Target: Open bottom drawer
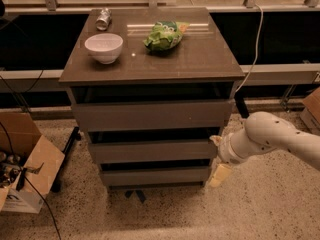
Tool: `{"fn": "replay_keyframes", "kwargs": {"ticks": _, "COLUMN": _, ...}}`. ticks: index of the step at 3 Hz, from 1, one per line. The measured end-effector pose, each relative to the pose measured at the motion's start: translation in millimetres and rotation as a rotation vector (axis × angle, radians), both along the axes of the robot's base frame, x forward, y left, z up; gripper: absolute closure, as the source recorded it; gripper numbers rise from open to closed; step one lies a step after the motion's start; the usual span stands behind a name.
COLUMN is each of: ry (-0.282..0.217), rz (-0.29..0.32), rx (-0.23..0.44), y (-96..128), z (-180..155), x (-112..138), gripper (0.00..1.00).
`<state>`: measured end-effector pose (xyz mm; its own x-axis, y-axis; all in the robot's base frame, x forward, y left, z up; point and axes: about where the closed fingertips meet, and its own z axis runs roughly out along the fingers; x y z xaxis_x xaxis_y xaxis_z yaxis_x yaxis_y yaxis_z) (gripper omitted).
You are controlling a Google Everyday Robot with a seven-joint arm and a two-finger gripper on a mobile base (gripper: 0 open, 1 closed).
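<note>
One gripper (219,174), its opening not to be told, is held just beside the right end of the shut middle drawer, second under the worktop (200,66); the approach is judged in hand, and the front's edge must next be caught and pulled outward.

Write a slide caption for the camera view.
Gripper low beside the right end of the middle drawer of a three-drawer cabinet topped with a white bowl, a can and a green bag.
</note>
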<state>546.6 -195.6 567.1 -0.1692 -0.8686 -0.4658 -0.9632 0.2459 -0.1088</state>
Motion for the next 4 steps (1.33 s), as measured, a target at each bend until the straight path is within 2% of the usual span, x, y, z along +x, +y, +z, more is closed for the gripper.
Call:
{"fn": "replay_keyframes", "kwargs": {"ticks": 1, "ry": 0.034, "rz": -0.031, "rx": 0.003, "y": 4.5, "z": -26.3, "x": -1.2, "gripper": 0.0}}
{"fn": "replay_keyframes", "kwargs": {"ticks": 2, "ry": 0.039, "rz": -0.036, "rx": 0.013, "y": 10.2, "z": -62.1, "x": 6.1, "gripper": 0.0}}
{"fn": "replay_keyframes", "kwargs": {"ticks": 4, "ry": 0.079, "rz": -0.036, "rx": -0.013, "y": 2.6, "z": -141.7, "x": 31.4, "gripper": 0.0}}
